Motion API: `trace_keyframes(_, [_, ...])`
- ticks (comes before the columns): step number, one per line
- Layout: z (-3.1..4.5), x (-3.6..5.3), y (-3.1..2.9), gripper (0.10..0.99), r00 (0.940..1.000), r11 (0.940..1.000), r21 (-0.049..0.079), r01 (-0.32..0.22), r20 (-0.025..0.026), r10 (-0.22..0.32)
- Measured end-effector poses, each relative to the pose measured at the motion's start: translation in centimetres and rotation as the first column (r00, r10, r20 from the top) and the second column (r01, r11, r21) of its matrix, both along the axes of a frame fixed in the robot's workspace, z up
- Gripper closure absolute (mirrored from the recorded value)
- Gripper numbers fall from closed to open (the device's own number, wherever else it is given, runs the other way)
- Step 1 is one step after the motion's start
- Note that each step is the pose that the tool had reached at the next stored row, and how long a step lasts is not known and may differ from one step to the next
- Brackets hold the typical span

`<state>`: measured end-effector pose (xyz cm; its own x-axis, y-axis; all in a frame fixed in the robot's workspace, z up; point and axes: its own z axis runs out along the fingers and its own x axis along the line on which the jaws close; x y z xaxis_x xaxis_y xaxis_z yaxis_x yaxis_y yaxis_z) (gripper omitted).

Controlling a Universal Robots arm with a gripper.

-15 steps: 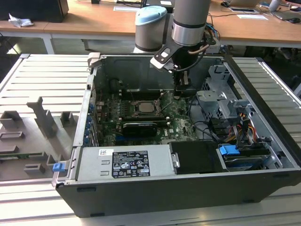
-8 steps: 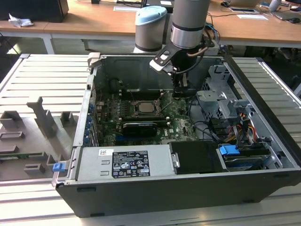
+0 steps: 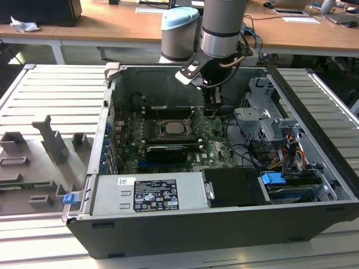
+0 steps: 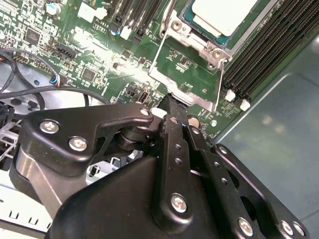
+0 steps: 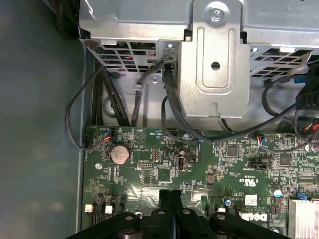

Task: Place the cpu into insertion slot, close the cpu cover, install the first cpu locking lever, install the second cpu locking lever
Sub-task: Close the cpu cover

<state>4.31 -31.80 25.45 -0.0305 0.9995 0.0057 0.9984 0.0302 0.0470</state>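
Exterior view was bright and evenly lit by room light from above. The slatted bench (image 3: 50,89) around the motherboard (image 3: 168,134) looked pale and slightly washed, while the motherboard itself sat in shade under the case wall (image 3: 168,78).

In the second wrist view, hard white glare streaked the motherboard (image 4: 94,40). The cpu (image 4: 224,15) seated on it was nearly blown out, and the black end effector (image 4: 170,101) over it showed soft grey highlights.

In the first wrist view, small glare specks dotted the motherboard (image 5: 199,164). The drive bracket (image 5: 214,64) beyond it was bright, the case wall (image 5: 40,124) beside it dim, and the end effector (image 5: 170,193) almost plain black.

Cpu (image 4: 224,15) partly beyond second wrist view's edge
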Motion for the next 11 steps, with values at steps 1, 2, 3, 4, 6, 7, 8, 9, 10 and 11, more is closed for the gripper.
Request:
trace_keyframes(1, [0.0,-0.08,0.0,0.98,1.0,1.0,0.0,0.0,0.0,0.0])
trace_keyframes(2, [0.0,-0.16,0.0,0.98,1.0,1.0,0.0,0.0,0.0,0.0])
trace_keyframes(3, [0.0,-0.3,0.0,0.98,1.0,1.0,0.0,0.0,0.0,0.0])
trace_keyframes(4, [0.0,-0.41,0.0,0.98,1.0,1.0,0.0,0.0,0.0001,0.0])
trace_keyframes(6, [0.0,-0.65,0.0,0.98,1.0,1.0,0.0,0.0,0.0,0.0])
trace_keyframes(7, [0.0,-0.72,0.0,0.98,1.0,1.0,0.0,0.0,0.0,0.0])
trace_keyframes(8, [0.0,-0.76,0.0,0.98,1.0,1.0,0.0,0.0,0.0,0.0])
trace_keyframes(9, [0.0,-0.83,0.0,0.98,1.0,1.0,0.0,0.0,0.0,0.0])
trace_keyframes(10, [0.0,-0.92,0.0,0.98,1.0,1.0,0.0,0.0,0.0,0.0])
trace_keyframes(11, [0.0,-1.1,0.0,0.98,1.0,1.0,0.0,0.0,0.0,0.0])
